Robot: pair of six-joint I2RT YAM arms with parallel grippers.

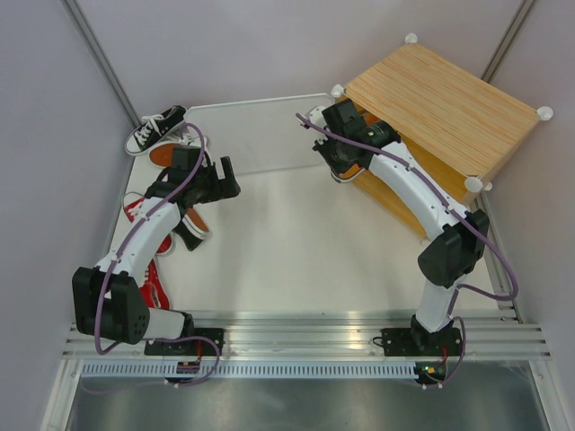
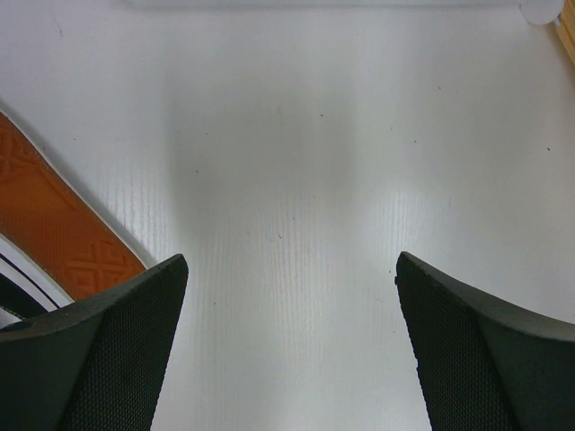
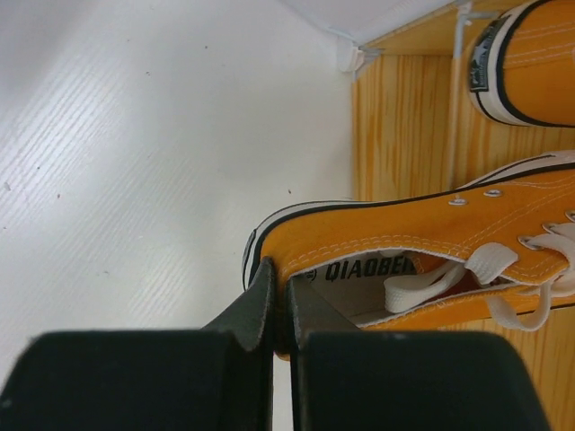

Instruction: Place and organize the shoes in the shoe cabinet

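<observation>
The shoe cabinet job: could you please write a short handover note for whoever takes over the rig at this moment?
Left gripper: open, empty, over the bare table, beside a shoe sole.
Right gripper: shut on the heel rim of an orange shoe, whose toe is inside the cabinet.
Done: a second orange shoe sits in the cabinet.
Left to do: release the held shoe. A black shoe and red shoes lie on the table's left side.
</observation>
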